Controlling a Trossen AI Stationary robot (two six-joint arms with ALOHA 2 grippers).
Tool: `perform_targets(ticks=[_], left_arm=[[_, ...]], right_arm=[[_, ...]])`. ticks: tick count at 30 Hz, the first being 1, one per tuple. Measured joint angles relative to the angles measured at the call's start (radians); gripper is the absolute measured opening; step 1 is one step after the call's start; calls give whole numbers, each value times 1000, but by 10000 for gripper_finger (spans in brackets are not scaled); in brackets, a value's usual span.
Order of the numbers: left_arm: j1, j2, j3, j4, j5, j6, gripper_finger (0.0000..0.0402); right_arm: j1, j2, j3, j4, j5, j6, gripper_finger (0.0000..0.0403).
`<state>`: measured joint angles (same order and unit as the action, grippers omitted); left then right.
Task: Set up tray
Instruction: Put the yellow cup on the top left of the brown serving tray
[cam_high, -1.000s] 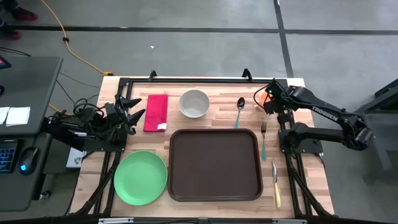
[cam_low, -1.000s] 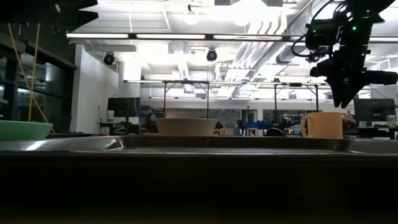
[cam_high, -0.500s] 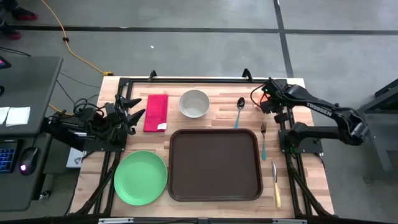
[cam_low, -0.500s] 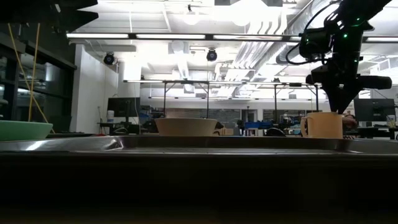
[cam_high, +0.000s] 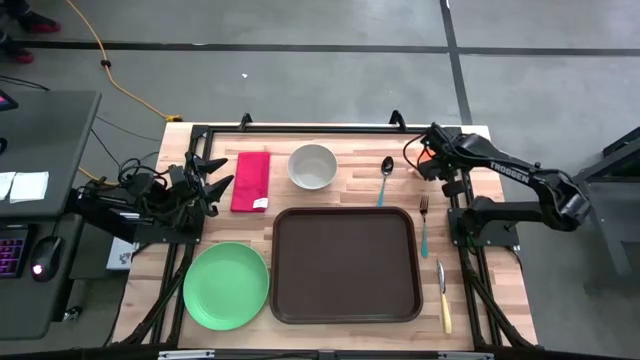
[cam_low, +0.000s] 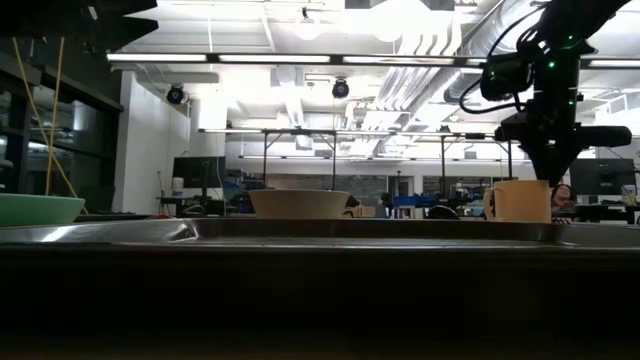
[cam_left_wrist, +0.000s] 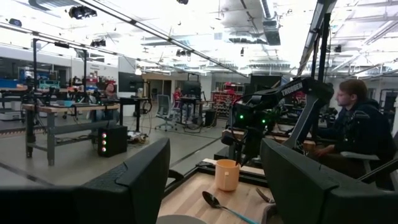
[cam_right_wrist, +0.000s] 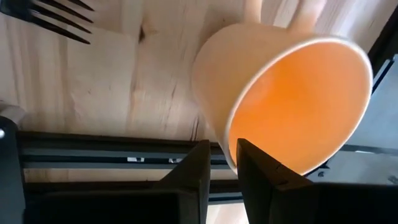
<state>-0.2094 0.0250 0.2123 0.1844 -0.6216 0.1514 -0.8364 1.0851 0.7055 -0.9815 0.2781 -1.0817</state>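
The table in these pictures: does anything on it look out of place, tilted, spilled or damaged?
Nothing stands out. The tray lies flat and bare, the green plate beside it. The napkin, bowl, spoon, fork and knife lie apart. The cup stands upright under the right gripper.

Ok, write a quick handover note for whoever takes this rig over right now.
Left gripper: open, parked at the table's left edge beside the red napkin.
Right gripper: above the orange cup at the far right corner, fingers straddling its rim, a narrow gap between them.
Tray: centre, nothing on it.
Around it: green plate, bowl, spoon, fork, knife.
Left: everything still to load.
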Motion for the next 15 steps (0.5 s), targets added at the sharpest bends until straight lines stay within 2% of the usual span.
perform_targets(ticks=[5, 12, 15], left_arm=[[0, 0, 0, 0, 0, 0, 282], [0, 0, 0, 0, 0, 0, 282], [0, 0, 0, 0, 0, 0, 282]], right_arm=[[-15, 0, 0, 5, -10, 0, 55], [-15, 0, 0, 7, -42, 0, 7], [-15, 0, 0, 12, -42, 6, 6]])
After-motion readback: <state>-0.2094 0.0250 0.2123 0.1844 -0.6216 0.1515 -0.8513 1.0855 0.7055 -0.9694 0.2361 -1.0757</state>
